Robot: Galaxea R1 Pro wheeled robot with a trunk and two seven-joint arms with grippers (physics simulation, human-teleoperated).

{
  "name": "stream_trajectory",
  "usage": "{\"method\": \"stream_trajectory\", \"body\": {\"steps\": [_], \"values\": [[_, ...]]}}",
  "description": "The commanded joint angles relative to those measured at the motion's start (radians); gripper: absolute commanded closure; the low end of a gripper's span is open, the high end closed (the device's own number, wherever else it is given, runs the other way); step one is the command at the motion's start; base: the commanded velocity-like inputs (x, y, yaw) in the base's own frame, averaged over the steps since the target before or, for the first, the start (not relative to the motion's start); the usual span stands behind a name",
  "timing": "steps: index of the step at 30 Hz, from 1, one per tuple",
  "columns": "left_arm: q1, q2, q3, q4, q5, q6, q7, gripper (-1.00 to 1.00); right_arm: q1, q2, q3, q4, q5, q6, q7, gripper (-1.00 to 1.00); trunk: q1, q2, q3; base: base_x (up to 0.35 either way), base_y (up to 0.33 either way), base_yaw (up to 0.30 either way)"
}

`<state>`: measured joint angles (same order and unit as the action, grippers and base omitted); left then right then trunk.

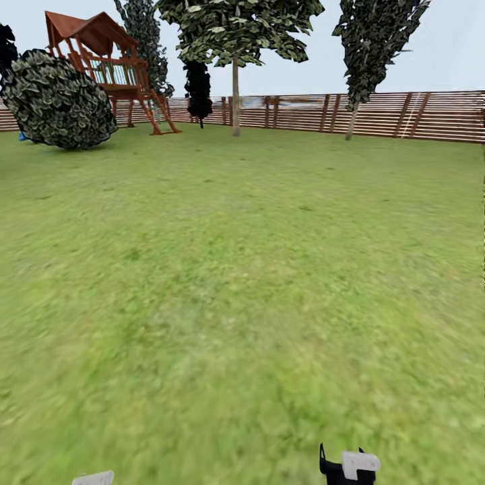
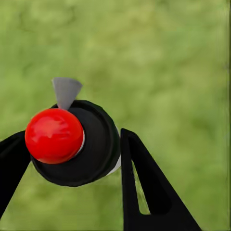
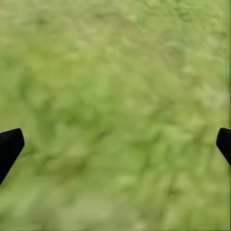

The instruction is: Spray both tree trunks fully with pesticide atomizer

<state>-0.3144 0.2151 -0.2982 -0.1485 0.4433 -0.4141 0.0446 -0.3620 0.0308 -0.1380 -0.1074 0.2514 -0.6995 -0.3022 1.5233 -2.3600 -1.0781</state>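
In the left wrist view my left gripper is shut on the pesticide atomizer, with a black finger on each side of it. The atomizer shows a black round cap, a red ball top and a grey nozzle tip, held above blurred grass. My right gripper is open over bare grass with nothing between its fingers. Far across the lawn a tree with a pale straight trunk and a leafy crown stands by the fence. A second tree with a thinner trunk stands to its right.
Green grass floor stretches to a brown slatted fence. At the far left stand a wooden play tower and a big round bush. A dark conifer rises beside the pale trunk. Parts of my arms poke in below.
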Motion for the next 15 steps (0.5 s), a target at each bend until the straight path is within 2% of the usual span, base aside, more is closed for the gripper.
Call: {"method": "stream_trajectory", "body": {"steps": [1, 8, 15], "values": [[0.000, 0.001, 0.000, 0.000, 0.000, 0.000, 0.000, 1.00, 0.000, 0.001, 0.000, 0.000, 0.000, 0.000, 0.000, -1.00, 0.000, 0.000, 0.000, 0.337, 0.025, -0.056], [0.000, 0.004, 0.002, 0.001, 0.000, 0.001, 0.001, 1.00, 0.000, 0.003, 0.001, 0.002, 0.002, 0.000, 0.000, -1.00, 0.000, 0.000, 0.000, 0.337, 0.104, -0.009], [0.000, 0.002, 0.002, 0.001, 0.000, 0.001, 0.001, 1.00, 0.000, 0.003, 0.001, 0.003, 0.003, 0.000, 0.001, -1.00, 0.000, 0.000, 0.000, 0.338, 0.019, 0.000]]}}
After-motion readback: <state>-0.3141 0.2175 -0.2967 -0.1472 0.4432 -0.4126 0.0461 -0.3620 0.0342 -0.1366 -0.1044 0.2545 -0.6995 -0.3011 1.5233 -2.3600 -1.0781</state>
